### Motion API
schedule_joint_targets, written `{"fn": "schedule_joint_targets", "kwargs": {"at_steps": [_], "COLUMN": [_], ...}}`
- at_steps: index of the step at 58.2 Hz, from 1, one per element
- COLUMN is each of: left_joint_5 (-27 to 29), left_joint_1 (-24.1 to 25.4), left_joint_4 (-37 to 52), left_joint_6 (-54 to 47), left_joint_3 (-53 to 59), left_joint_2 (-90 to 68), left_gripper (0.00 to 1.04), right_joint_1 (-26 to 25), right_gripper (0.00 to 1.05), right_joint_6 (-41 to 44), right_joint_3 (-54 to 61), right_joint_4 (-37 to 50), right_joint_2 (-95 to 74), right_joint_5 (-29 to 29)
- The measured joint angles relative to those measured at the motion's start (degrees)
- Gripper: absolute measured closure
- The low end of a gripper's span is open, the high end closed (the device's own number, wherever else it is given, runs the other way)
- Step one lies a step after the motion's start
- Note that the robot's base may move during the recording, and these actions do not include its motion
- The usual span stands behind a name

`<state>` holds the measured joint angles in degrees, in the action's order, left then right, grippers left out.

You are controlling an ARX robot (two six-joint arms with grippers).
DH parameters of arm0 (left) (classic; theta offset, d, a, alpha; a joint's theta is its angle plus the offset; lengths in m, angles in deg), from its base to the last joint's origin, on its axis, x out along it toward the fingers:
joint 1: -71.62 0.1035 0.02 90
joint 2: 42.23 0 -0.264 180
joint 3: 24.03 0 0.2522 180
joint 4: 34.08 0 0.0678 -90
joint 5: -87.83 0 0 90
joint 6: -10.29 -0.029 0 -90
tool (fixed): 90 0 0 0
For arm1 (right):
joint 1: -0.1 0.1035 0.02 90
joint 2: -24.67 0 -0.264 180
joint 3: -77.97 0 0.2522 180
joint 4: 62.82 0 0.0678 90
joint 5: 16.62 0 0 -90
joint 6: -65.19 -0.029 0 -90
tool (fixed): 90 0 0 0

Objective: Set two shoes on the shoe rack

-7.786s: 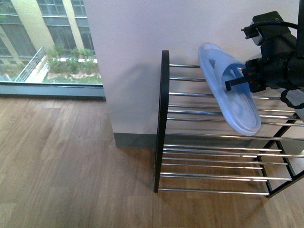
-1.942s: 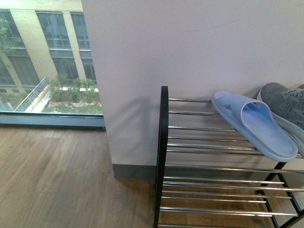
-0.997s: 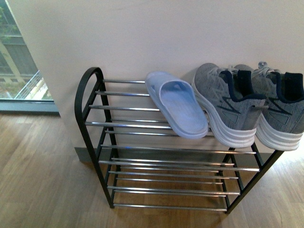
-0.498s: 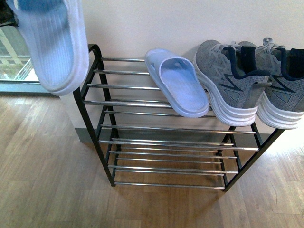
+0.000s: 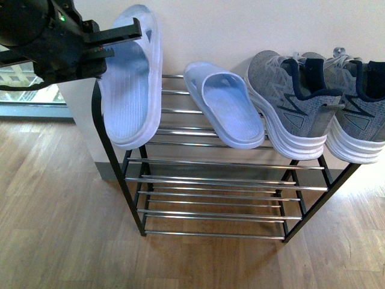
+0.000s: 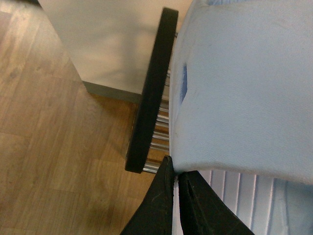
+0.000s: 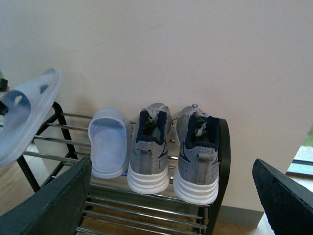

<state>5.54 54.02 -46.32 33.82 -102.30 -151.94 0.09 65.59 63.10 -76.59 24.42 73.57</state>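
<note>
Two grey sneakers [image 5: 296, 117] [image 5: 358, 114] with white soles stand side by side on the top tier of the shoe rack [image 5: 216, 180], at its right end; the right wrist view shows them from behind [image 7: 149, 152] [image 7: 197, 156]. A blue slipper [image 5: 224, 112] lies on the same tier to their left. My left gripper [image 5: 108, 42] is shut on a second blue slipper [image 5: 129, 78], held open side outward above the rack's left end; its fingers [image 6: 161, 205] pinch the slipper's edge [image 6: 244, 98]. My right gripper [image 7: 171, 196] hangs open in front of the rack, nothing between its fingers.
The rack stands against a pale wall [image 5: 240, 30] on a wood floor [image 5: 60, 229]. A window [image 5: 24, 84] lies to the left. The rack's two lower tiers [image 5: 210, 205] hold nothing. Its black arched end [image 6: 151, 93] is close beside the held slipper.
The held blue slipper has swung right and down, from the upper left corner to just over the rack's left end. The left arm now shows. Shoes on the rack are unmoved.
</note>
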Motion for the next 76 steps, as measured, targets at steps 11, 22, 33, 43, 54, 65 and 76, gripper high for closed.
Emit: {"fn": "schedule_joint_targets", "kwargs": {"at_steps": [11,22,33,43,54,65,76], "left_joint_5": [-0.9,-1.51,-1.27,-1.51,-1.07,0.02,0.15], "left_joint_1": [-0.79,-1.77,-2.1,-2.12,-2.29,-2.25,-2.23], "left_joint_4": [-1.86,-3.06,-4.02,-4.48,-5.66,-6.6,-6.38], "left_joint_6": [-0.04,-0.15,-0.13,-1.14,-3.63,-7.02,-8.33], "left_joint_3": [-4.81,-6.54,-8.79,-10.91,-15.21,-19.56,-20.22], "left_joint_2": [-5.01,-8.2,-11.37,-14.08,-17.18,-19.82,-20.28], "left_gripper": [1.03,1.03,1.03,1.03,1.03,1.03,1.03], "right_joint_1": [0.0,0.0,0.0,0.0,0.0,0.0,0.0], "right_gripper": [0.09,0.09,0.09,0.09,0.09,0.09,0.09], "right_joint_6": [0.0,0.0,0.0,0.0,0.0,0.0,0.0], "right_joint_3": [0.0,0.0,0.0,0.0,0.0,0.0,0.0], "right_joint_4": [0.0,0.0,0.0,0.0,0.0,0.0,0.0], "right_joint_2": [0.0,0.0,0.0,0.0,0.0,0.0,0.0], "right_joint_5": [0.0,-0.02,0.0,0.0,-0.02,-0.02,0.0]}}
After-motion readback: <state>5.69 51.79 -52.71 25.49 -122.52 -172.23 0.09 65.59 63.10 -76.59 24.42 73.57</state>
